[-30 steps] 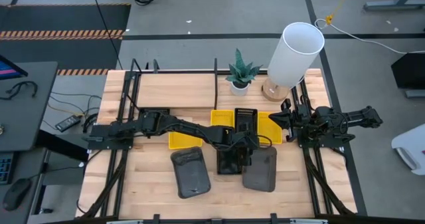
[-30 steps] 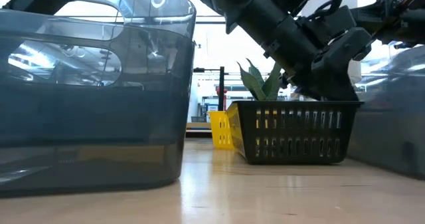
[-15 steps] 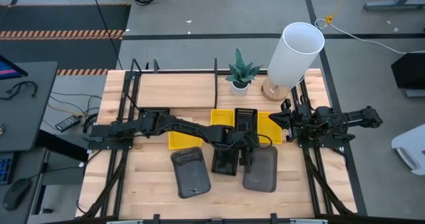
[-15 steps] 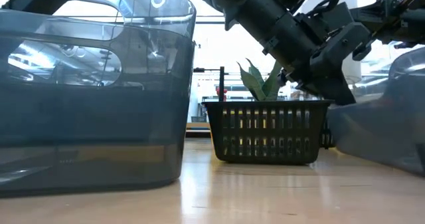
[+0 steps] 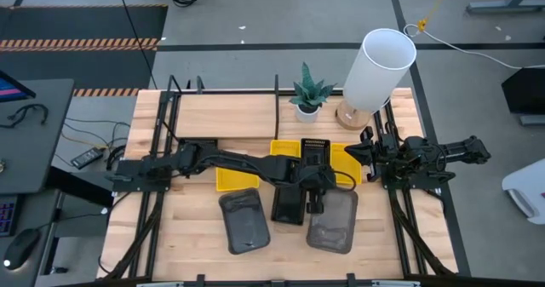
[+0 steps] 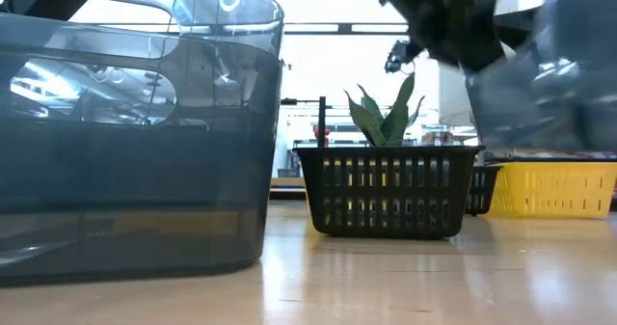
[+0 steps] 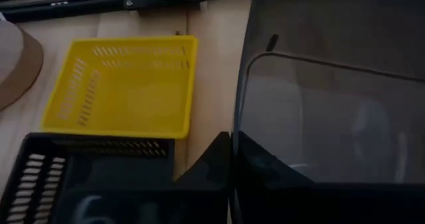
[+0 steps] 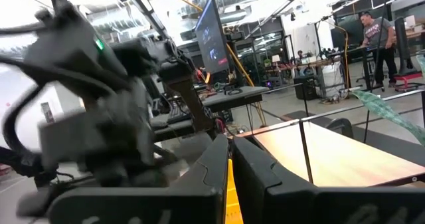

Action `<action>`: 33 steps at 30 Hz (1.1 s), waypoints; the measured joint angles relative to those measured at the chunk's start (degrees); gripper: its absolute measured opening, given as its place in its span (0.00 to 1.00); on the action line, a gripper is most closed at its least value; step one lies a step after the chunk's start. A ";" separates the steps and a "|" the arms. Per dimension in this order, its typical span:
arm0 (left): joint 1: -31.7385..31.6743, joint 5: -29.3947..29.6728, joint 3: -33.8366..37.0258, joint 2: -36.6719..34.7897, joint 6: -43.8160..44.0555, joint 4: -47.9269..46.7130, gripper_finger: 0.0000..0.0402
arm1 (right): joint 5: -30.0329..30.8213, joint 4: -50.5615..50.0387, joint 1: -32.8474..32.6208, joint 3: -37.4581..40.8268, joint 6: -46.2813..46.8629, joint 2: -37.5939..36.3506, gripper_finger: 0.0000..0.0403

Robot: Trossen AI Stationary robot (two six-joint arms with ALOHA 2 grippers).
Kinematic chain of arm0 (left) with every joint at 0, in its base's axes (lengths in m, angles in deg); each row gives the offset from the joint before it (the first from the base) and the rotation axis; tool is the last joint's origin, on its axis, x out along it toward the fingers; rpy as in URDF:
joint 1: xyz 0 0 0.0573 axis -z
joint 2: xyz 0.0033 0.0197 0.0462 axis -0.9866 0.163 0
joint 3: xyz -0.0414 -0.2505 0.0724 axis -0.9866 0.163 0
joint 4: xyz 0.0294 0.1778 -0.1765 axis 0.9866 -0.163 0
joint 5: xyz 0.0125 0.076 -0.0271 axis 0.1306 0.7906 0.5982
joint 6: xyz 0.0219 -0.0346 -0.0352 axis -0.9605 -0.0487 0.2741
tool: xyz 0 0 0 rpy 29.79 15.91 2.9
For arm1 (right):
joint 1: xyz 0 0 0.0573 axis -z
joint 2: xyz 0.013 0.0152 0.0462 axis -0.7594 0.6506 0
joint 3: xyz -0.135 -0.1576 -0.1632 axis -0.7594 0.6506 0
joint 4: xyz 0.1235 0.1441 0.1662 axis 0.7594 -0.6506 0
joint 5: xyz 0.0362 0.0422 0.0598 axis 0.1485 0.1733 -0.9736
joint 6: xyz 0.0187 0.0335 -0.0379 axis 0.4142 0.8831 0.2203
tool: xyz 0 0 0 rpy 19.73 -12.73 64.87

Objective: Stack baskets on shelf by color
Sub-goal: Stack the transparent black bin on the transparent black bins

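Observation:
My left gripper is shut on the right dark grey basket, which shows raised and blurred in the low view. One black slatted basket stands flat on the table beside it. A second grey basket lies to the left. Another black basket sits among three yellow baskets. The light-wood shelf runs along the far side. My right gripper waits shut at the right edge. My left gripper holds the grey basket by its far wall, near the left corner. The wall stands between the two fingers, one finger outside and the other behind the translucent wall. The fingers slant down from above. The basket hangs tilted, its visible part off the table.
A white cylinder lamp and a potted plant stand at the far right of the table. Black metal frame bars run down both sides. Bare wood lies near the table's near edge. A desk with gear stands left of the table.
My left gripper slid the black basket toward the table's left, then took the right grey basket's far wall and raised it. That basket has come up off the table and tipped, uncovering the yellow basket behind it in the low view.

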 joint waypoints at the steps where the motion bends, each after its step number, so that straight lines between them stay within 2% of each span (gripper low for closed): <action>1: 0.25 0.00 -1.60 0.00 0.04 -2.38 0.03 | -0.01 -0.02 -0.02 0.00 0.00 0.00 0.07; 4: 1.18 0.02 -5.82 -0.11 0.61 -9.56 0.03 | -0.02 -0.01 -0.01 0.00 0.00 0.00 0.07; 8: 2.28 0.73 -3.95 -3.86 2.82 -12.96 0.03 | 0.00 0.00 0.00 0.00 0.00 0.00 0.07; 11: 2.55 1.47 -3.89 -5.86 5.27 -18.92 0.03 | 0.02 -0.01 0.00 0.00 0.00 -0.02 0.07; 25: 8.66 16.83 -3.84 -15.57 16.08 -42.10 0.04 | -0.02 0.87 -0.02 0.00 0.00 0.09 0.07; 33: 13.44 23.74 -3.82 -18.24 23.65 -51.77 0.04 | -0.01 0.89 -0.01 0.01 0.00 0.09 0.07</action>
